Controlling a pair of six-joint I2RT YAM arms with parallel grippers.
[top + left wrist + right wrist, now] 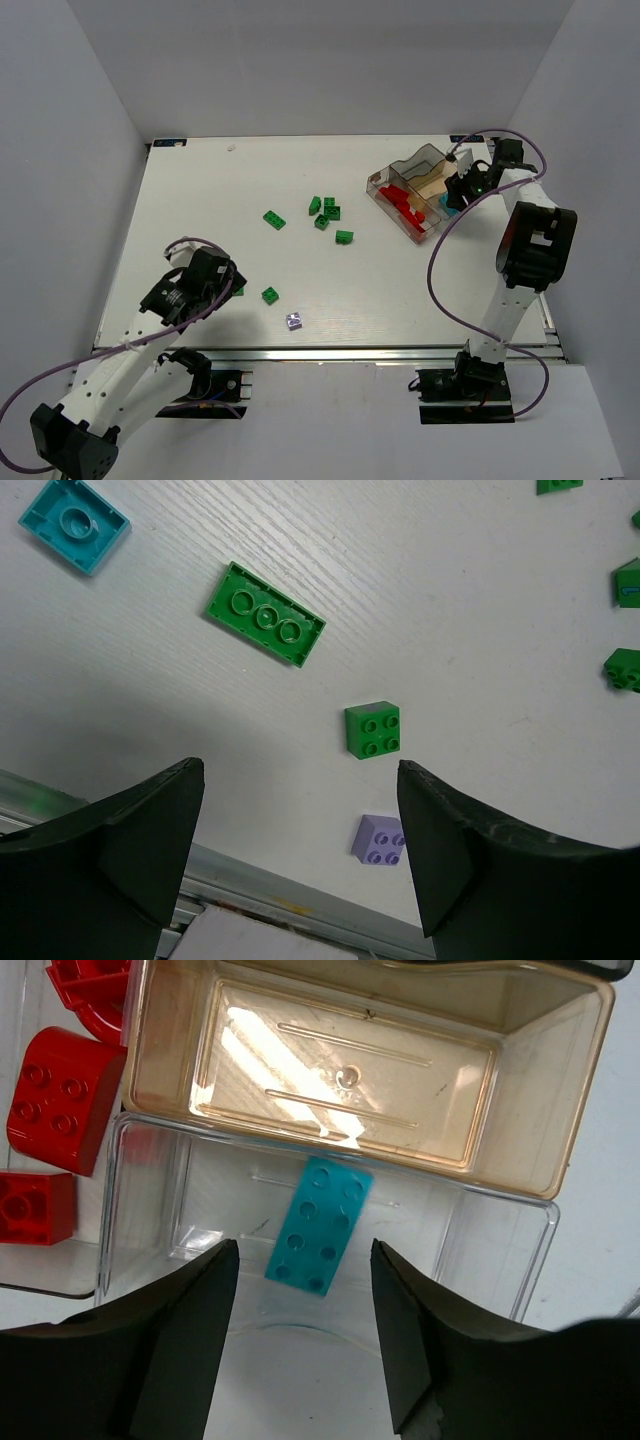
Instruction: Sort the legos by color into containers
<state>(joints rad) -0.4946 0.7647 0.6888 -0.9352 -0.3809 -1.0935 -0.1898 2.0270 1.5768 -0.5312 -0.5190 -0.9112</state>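
Observation:
The clear tray (428,153) stands at the back right; its compartment holds several red legos (403,203). My right gripper (304,1250) hangs open just above a clear compartment (530,1250), where a cyan brick (320,1225) lies free of the jaws. Red bricks (65,1095) fill the compartment to its left, and the tan compartment (350,1070) holds nothing. My left gripper (300,775) is open and empty over the near-left table. Ahead of it lie a pale purple brick (380,838), a green square brick (372,729), a green flat brick (265,613) and a cyan brick (74,522).
Several green bricks (325,212) lie loose mid-table, with one more (270,295) and the purple brick (294,322) near the front edge. The metal rail (280,895) of the table's front edge runs just below my left fingers. Grey walls close in both sides.

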